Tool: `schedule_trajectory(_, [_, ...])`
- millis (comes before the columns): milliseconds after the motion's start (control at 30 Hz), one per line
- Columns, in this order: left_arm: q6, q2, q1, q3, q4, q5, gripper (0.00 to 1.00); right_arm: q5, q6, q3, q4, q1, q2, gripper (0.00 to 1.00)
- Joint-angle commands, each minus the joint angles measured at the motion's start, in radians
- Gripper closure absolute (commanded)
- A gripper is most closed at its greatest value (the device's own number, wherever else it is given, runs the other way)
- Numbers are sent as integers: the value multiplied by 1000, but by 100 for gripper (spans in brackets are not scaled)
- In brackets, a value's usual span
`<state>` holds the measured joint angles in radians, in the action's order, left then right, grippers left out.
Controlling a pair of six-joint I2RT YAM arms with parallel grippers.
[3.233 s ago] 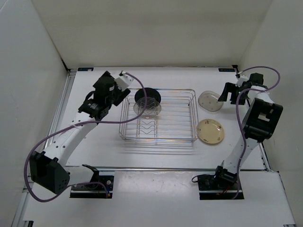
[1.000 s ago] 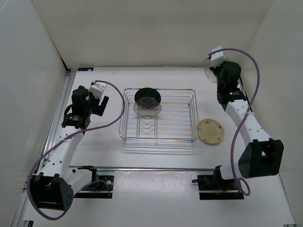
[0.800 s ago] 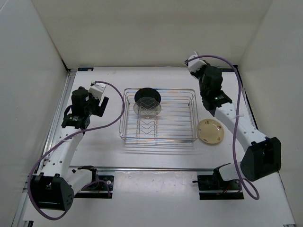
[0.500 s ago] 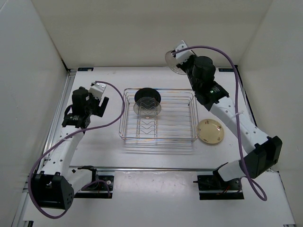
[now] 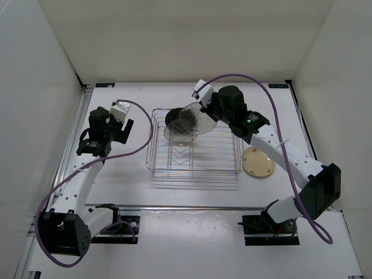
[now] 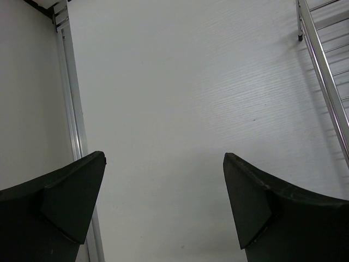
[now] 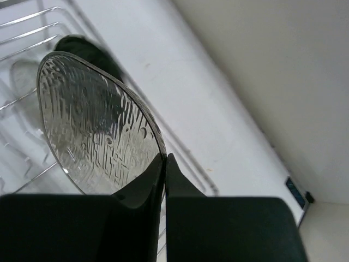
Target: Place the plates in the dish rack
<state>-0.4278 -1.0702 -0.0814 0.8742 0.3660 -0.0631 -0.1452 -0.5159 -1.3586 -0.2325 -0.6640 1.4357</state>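
The right gripper (image 7: pixel 164 159) is pinched tight on the rim of a clear plate (image 7: pixel 98 131), holding it tilted over the upper middle of the rack (image 5: pixel 238 152). Just below it, the black plate (image 5: pixel 172 117) and a second clear plate (image 5: pixel 176 134) stand in the prongs. The tan plate (image 5: pixel 258 161) lies flat to the right of the rack. At left, the left gripper (image 6: pixel 163 202) hangs wide and empty. On so thin a pinch the plate could swivel or slip, or knock the standing plates if lowered off the slot.
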Motion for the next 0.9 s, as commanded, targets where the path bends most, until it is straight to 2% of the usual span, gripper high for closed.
schedule_trajectory(0, [12,-2,5,26,1,-4,0,119,42,13,-22,-6,-21,100])
schedule_trajectory(100, [12,-2,5,26,1,-4,0,133,42,13,-22,-29,-11,100])
schedule_trajectory(200, [12,-11,5,26,1,-4,0,76,-1,3,-31,-74,18,100])
schedule_trajectory(500, [-6,-11,-4,26,10,-26,0,-204,-153,-99,2,-173,89,100])
schedule_trajectory(600, [-17,-11,-15,35,10,-44,0,-287,-197,-117,48,-174,103,100])
schedule_trajectory(700, [-17,-11,-24,35,10,-44,0,-307,-253,-93,110,-174,103,100])
schedule_trajectory(867, [-26,-11,-24,35,19,-53,0,-307,-321,-105,110,-183,94,100])
